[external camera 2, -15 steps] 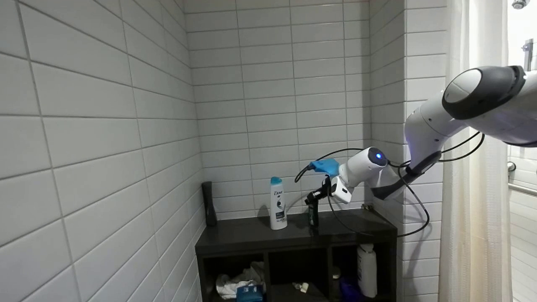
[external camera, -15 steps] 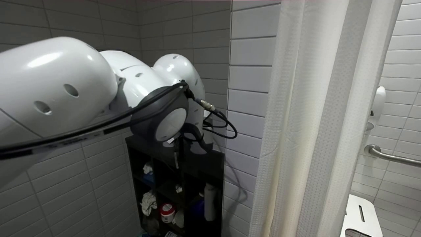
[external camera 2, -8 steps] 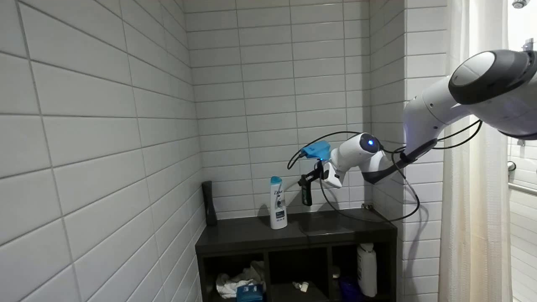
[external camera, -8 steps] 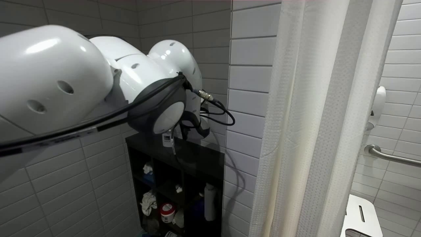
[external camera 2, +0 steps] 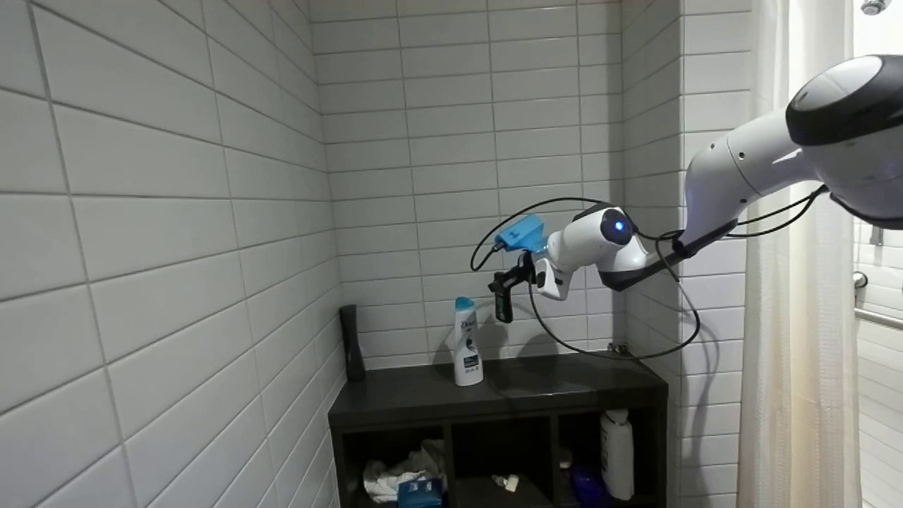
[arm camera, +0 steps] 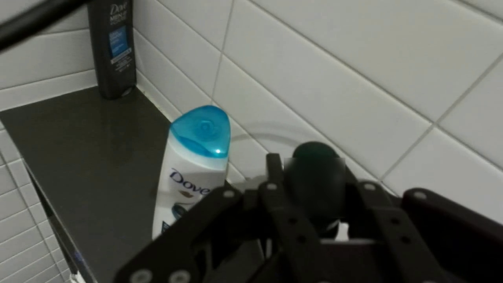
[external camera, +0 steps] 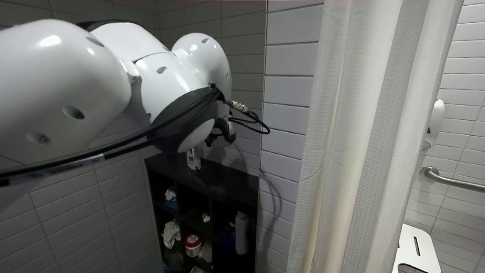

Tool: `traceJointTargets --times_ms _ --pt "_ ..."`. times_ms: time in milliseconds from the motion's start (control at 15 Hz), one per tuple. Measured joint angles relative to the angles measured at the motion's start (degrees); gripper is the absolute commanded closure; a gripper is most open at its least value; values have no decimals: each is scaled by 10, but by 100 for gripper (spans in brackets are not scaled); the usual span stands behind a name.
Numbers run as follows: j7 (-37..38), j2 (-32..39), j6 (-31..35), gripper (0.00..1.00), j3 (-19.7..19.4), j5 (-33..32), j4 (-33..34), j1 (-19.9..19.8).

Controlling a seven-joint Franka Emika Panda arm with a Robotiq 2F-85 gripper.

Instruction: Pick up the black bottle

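One round-topped black bottle (arm camera: 315,179) gripped in jointed tool (external camera 2: 501,284); rectangular tiles (arm camera: 314,78) behind.

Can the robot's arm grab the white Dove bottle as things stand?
Probably not yet: its gripper is closed on a dark bottle, so that likely needs setting down first. The white Dove bottle stands nearby, with nothing visible in between.

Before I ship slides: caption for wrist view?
End effector gripping a black bottle; white Dove bottle and dark corner bottle stand on the cabinet.
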Motion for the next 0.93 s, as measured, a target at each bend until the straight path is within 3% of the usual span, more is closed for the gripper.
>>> traceJointTargets --times_ms 400,467,933 --pt "-46 0 -46 89 76 -25 -68 -61" --pt "-57 0 -59 92 90 -25 -80 -74" --pt "-118 3 -139 92 188 -25 -175 -186"
